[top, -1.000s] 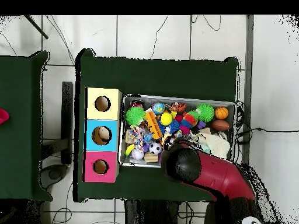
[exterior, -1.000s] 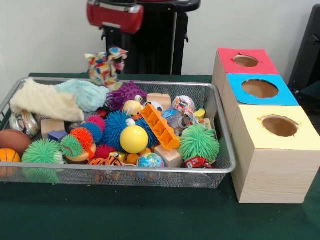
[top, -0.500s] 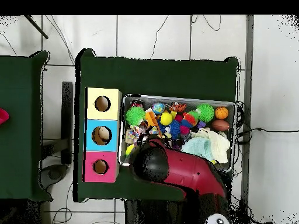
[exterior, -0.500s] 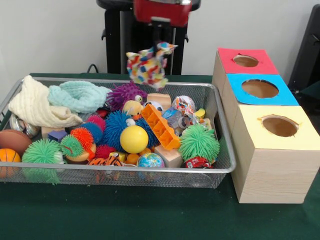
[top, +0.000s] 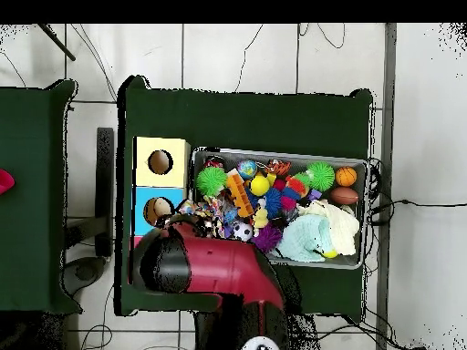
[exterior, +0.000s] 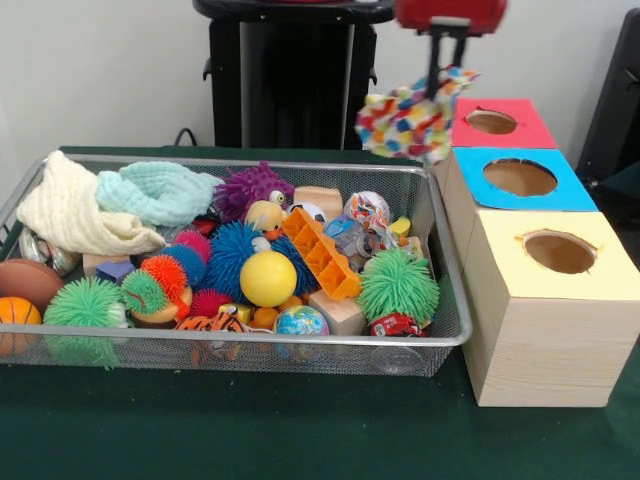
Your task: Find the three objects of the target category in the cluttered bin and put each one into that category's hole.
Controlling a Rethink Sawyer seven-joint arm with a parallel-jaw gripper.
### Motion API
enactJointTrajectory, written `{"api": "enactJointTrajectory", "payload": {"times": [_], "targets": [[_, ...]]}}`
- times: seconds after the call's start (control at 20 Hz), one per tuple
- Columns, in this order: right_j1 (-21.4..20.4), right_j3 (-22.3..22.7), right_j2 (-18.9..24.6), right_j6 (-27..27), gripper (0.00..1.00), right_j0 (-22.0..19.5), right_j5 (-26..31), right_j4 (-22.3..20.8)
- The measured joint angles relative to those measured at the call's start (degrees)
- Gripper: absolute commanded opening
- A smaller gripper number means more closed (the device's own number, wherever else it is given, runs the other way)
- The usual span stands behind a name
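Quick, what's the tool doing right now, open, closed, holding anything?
Tool: closed on the multicoloured patterned cloth, which hangs in the air beside the red-topped box.

wall (exterior: 100,70): plain white | floor (top: 237,55): pale tiles, cables | table (exterior: 250,430): dark green cloth

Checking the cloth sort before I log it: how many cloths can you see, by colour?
multicoloured cloth, held up by the gripper: 1
cream cloth: 1
mint cloth: 1
Total: 3
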Motion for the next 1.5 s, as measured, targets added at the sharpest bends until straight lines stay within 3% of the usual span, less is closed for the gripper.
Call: {"api": "enactJointTrajectory", "payload": {"times": [0.1,0.45,1.05,1.5], "targets": [[0.22,-0.65,-0.88,1.68,0.00,3.69,0.01,1.34],[3.20,-3.15,-2.17,6.64,0.00,10.12,0.01,4.67],[13.68,-8.38,-2.20,9.22,0.00,13.46,-1.43,8.81],[17.77,-13.84,-4.41,9.22,0.00,16.19,-0.58,8.88]]}}
